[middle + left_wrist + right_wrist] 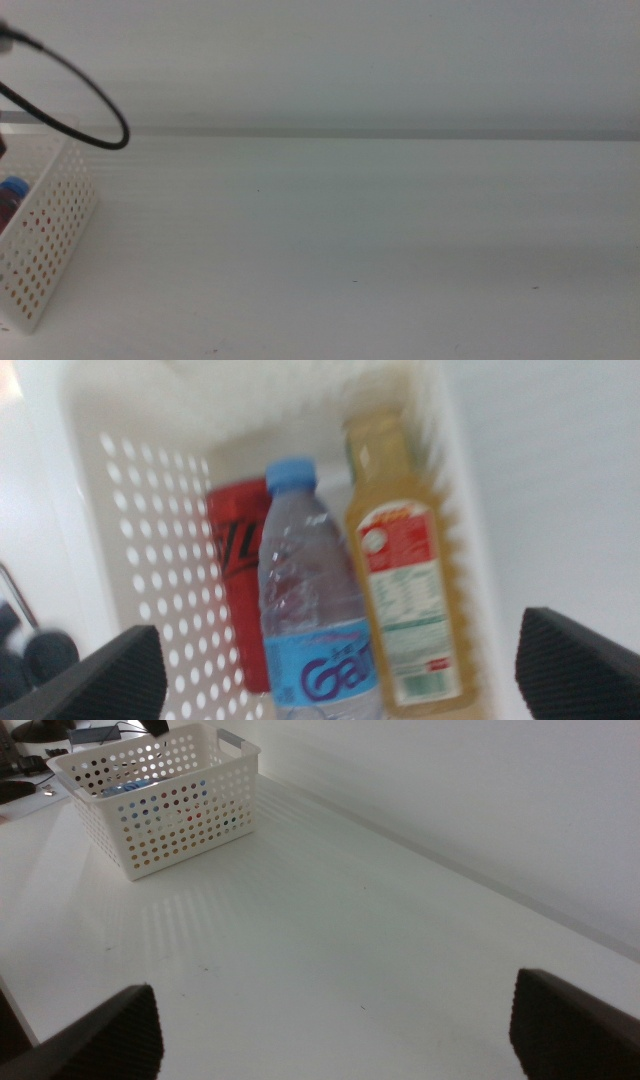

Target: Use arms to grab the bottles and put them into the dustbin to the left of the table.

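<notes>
Bottles all lie in the basket point(120, 490): water bottle point(310, 600) between red can point(232, 540) and juice bottle point(405, 590), so you see the left gripper point(340, 680) spread empty above them, right gripper point(335, 1035) likewise spread over the bare table point(350, 950).

The water bottle point(315, 610), centre of the left wrist view, carries a blue label with large purple letters reading roughly "Gan". The red can point(236, 550) left of it shows dark lettering too blurred to read. The juice bottle point(405, 595) label's print is illegible.
</notes>
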Robot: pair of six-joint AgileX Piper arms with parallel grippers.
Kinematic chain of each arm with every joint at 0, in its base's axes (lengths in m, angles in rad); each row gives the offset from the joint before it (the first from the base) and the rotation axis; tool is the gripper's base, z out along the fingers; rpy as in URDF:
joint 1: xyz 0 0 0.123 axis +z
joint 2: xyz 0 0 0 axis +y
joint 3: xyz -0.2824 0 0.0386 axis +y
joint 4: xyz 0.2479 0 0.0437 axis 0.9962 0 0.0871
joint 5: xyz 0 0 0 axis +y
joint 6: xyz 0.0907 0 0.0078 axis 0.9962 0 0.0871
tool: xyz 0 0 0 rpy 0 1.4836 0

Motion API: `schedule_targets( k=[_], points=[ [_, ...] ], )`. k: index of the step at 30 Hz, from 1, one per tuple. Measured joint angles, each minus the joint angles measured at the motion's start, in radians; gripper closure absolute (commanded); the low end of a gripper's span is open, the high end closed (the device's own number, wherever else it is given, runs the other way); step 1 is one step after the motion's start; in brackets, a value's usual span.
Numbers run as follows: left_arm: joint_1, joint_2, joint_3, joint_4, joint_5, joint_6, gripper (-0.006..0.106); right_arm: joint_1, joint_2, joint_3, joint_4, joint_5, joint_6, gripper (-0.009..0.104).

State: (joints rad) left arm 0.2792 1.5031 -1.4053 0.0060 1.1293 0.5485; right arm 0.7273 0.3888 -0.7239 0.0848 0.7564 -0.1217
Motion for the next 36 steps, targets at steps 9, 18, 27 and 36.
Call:
schedule_targets(
  k=[9,18,27,36],
  points=[
    [-0.284,-0.313,0.002,-0.060,0.031,-0.135,0.007,0.000,0.000,0.000,0.000,0.000,0.000,0.002],
    [-0.676,-0.661,0.132,0.056,-0.050,-0.452,0.007,0.000,0.000,0.000,0.000,0.000,0.000,0.002],
    [-0.731,-0.786,0.206,0.105,-0.182,-0.533,0.007,0.000,0.000,0.000,0.000,0.000,0.000,0.002],
    [-0.731,-0.788,0.208,0.109,-0.295,-0.538,0.007,0.000,0.000,0.000,0.000,0.000,0.000,0.002]
  ],
)
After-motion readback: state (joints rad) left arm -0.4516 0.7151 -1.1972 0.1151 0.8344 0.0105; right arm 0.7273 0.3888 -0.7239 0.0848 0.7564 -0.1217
